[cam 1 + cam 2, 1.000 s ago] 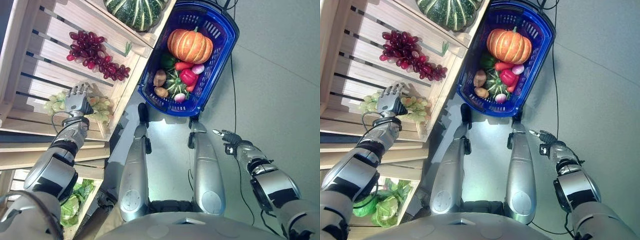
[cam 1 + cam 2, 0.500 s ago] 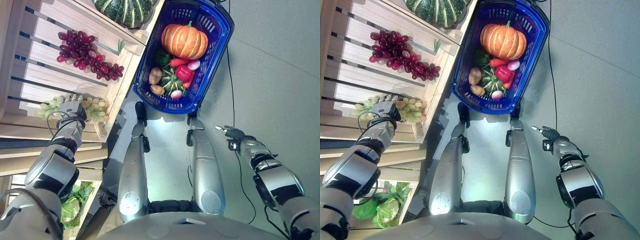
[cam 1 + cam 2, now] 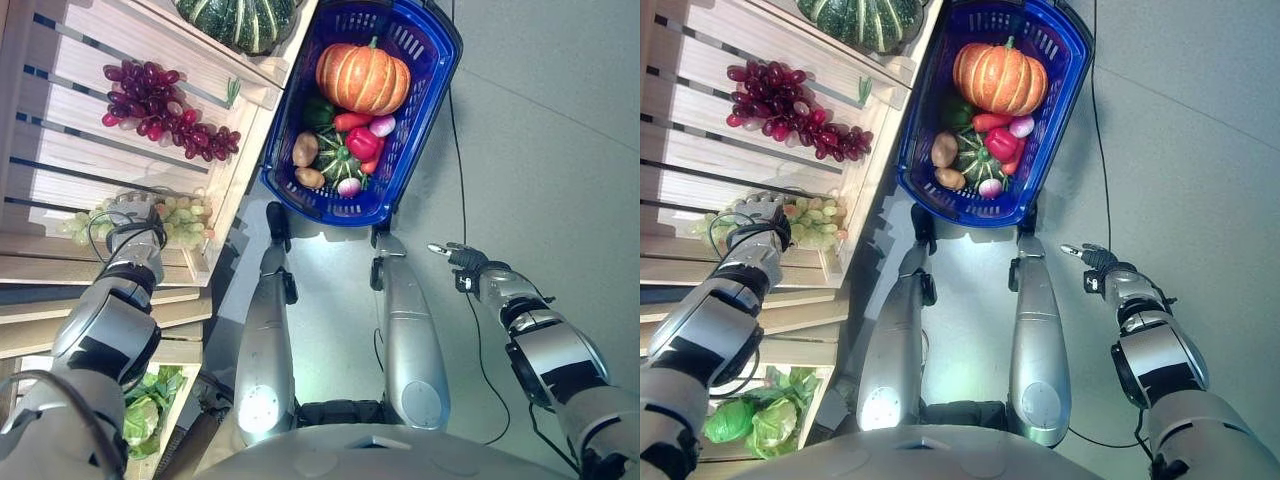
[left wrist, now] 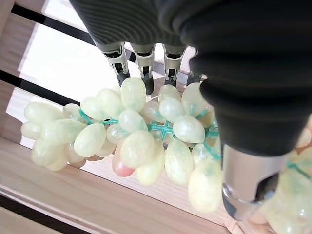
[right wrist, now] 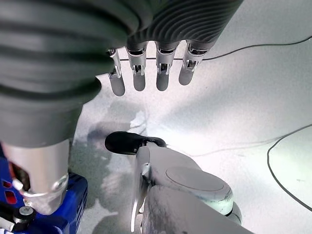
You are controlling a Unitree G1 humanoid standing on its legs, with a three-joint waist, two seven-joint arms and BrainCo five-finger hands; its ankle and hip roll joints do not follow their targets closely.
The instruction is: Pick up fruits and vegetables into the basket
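Note:
A bunch of green grapes [image 3: 186,214] lies at the front of a slatted wooden crate [image 3: 60,150]. My left hand [image 3: 131,212] rests on the bunch. In the left wrist view its fingers [image 4: 141,63] reach over the far side of the grapes [image 4: 141,141] and the thumb [image 4: 246,195] sits on the near side, not clamped. The blue basket [image 3: 440,70] stands on the floor to the right of the crate. It holds an orange pumpkin [image 3: 362,77], a red pepper, potatoes and other vegetables. My right hand [image 3: 458,257] hangs open over the floor with nothing in it.
Red grapes [image 3: 160,105] lie further back in the same crate, and a striped green squash [image 3: 240,20] sits in the crate behind. Leafy greens [image 3: 150,400] fill a lower crate at the left. Grey floor stretches to the right of the basket.
My left hand has moved a little and turned at the green grapes, its fingers still spread. The camera has shifted a little. The right hand has hardly moved.

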